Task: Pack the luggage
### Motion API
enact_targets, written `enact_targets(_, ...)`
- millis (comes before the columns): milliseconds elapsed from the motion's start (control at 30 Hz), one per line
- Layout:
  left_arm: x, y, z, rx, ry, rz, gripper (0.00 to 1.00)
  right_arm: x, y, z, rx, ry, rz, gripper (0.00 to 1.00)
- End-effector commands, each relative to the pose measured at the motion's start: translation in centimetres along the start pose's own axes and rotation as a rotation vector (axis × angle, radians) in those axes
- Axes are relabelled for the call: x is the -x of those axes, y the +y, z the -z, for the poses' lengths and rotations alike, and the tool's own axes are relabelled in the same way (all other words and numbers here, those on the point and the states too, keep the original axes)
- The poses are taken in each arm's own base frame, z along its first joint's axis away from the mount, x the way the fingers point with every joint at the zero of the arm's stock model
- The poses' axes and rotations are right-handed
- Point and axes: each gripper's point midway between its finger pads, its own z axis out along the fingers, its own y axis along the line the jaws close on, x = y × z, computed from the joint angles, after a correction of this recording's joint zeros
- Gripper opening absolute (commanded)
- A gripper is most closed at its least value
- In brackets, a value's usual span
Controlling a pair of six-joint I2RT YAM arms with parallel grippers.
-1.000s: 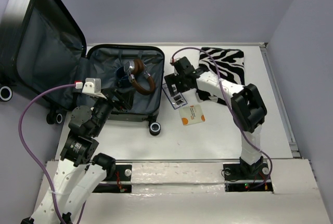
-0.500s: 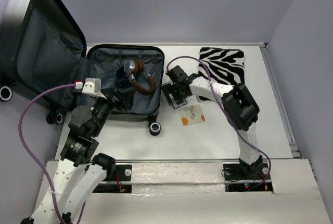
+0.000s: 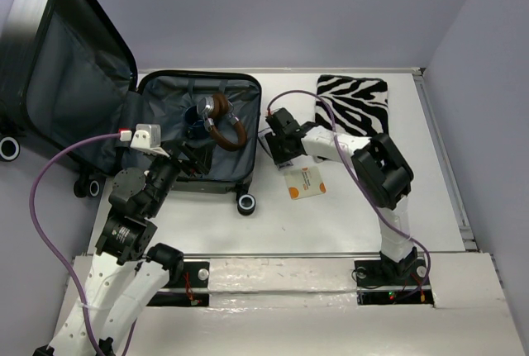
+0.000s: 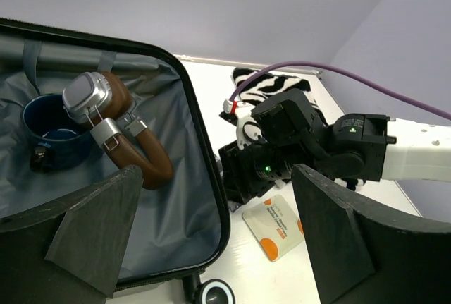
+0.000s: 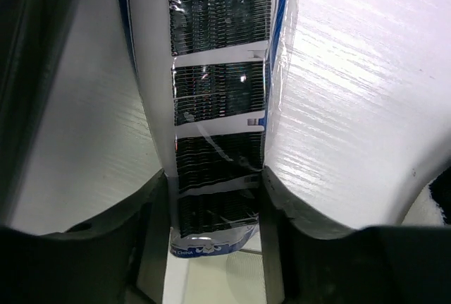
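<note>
The luggage [image 3: 157,96] lies open at the left of the table, its lid [image 3: 66,67] raised. Its grey lining [image 4: 176,198] holds brown headphones [image 3: 225,125] and a blue mug [image 3: 196,121]. Just right of the luggage's rim, my right gripper [image 3: 281,151] is down on the table. In the right wrist view its fingers [image 5: 151,212] press both long edges of a card of black hair pins [image 5: 218,106], so my right gripper [image 5: 215,205] is shut on it. My left gripper [image 4: 211,240] hangs open over the luggage's near edge, holding nothing.
A small card with orange dots [image 3: 305,182] lies on the table beside the right gripper. A zebra-striped cloth [image 3: 355,100] lies at the back right. A luggage wheel [image 3: 245,203] sticks out at the near corner. Purple cables trail from both arms.
My right gripper moved down onto the hair-pin card, and its jaws closed in on the card's edges. The left arm has not moved.
</note>
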Motion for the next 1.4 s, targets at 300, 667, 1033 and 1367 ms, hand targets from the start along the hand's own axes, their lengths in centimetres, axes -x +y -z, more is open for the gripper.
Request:
enact_targets(300, 2.3, -1.3, 0.2, -0.048, -0.071, -0.007, 0.99, -0.2, -6.5, 2.9, -0.169, -0.043, -0.099, 0.15)
enact_targets(667, 2.2, -1.3, 0.2, -0.051, -0.07, -0.005, 0.99, 7.7, -4.6, 13.7, -0.064, -0.337, -0.127, 0.13)
enact_targets(1033, 2.9, -0.5, 0.5, -0.005, -0.096, -0.005, 0.99, 16.9, 15.1, 17.7, 0.36, -0.52, 0.089, 0.19)
enact_targets(1367, 4.2, 1.8, 1.1, 0.116, -0.145, -0.016, 0.99, 22.0, 21.6, 17.0, 0.518, -0.597, 0.023, 0.98)
